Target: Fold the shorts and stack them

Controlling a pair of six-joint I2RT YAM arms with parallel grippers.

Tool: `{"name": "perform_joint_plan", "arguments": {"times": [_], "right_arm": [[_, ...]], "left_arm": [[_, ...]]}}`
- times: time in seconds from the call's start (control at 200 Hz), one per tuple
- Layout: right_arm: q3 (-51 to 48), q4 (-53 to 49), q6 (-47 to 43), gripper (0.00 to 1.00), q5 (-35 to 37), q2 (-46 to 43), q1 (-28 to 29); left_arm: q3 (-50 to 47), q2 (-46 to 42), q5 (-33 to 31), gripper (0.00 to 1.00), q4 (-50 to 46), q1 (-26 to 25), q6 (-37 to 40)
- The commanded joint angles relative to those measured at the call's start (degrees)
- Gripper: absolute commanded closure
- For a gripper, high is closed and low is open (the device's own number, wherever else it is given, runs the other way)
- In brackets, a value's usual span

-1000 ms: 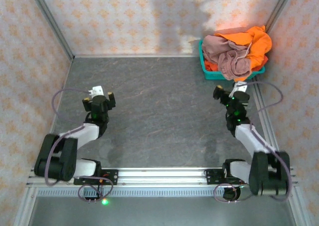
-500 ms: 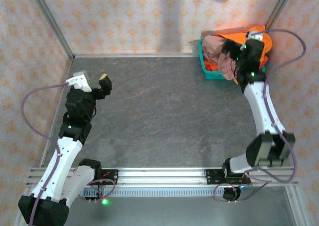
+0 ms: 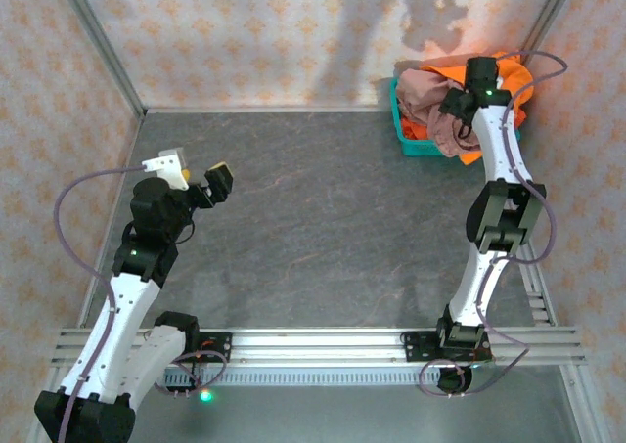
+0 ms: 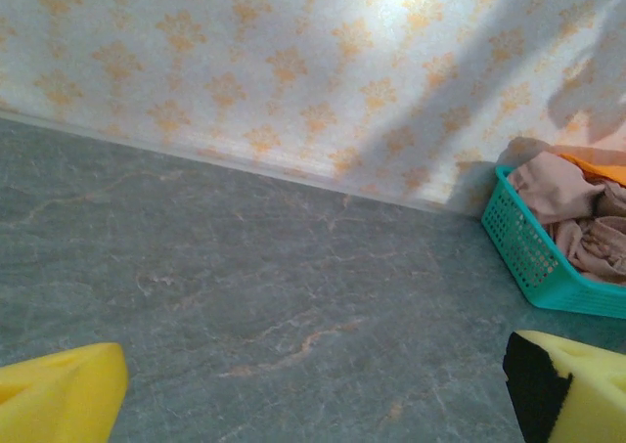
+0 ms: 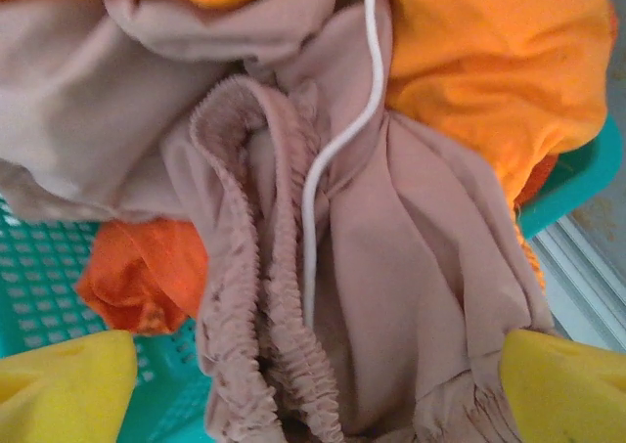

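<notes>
Right gripper [image 5: 313, 394], spread wide, straddles pink shorts [image 5: 411, 267] heaped with orange shorts [image 5: 489, 62] in teal basket [image 5: 49, 287].

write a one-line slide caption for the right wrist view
Open right gripper poised over the pink-mauve shorts and their white drawstring, orange shorts alongside, in the teal basket.

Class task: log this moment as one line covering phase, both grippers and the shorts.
phase: reach | right gripper: open, over pink shorts in teal basket | left gripper: open, above table | folding: not started
</notes>
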Motion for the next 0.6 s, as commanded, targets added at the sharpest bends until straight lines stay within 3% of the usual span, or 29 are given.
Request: {"name": "perform_joint_plan", "arguments": {"times": [0.0,0.245,0.596], "right_arm": [[3.93,-3.33,-2.34,0.1,-0.02,2.53,0.35],[10.83,-6.78,-7.16,0.22,0.96,9.84,0.42],[13.81,-9.06,-10.82,0.28,1.32,14.76,2.17]], "left_arm": [[1.46,0.95,2.38,0.0,-1.78,-0.37,-1.28],[1.78,2.29,2.58,0.0,-1.77,-0.36,-2.01],[1.52,3.59,2.72,0.0,-1.28,-0.34,-3.1]]}}
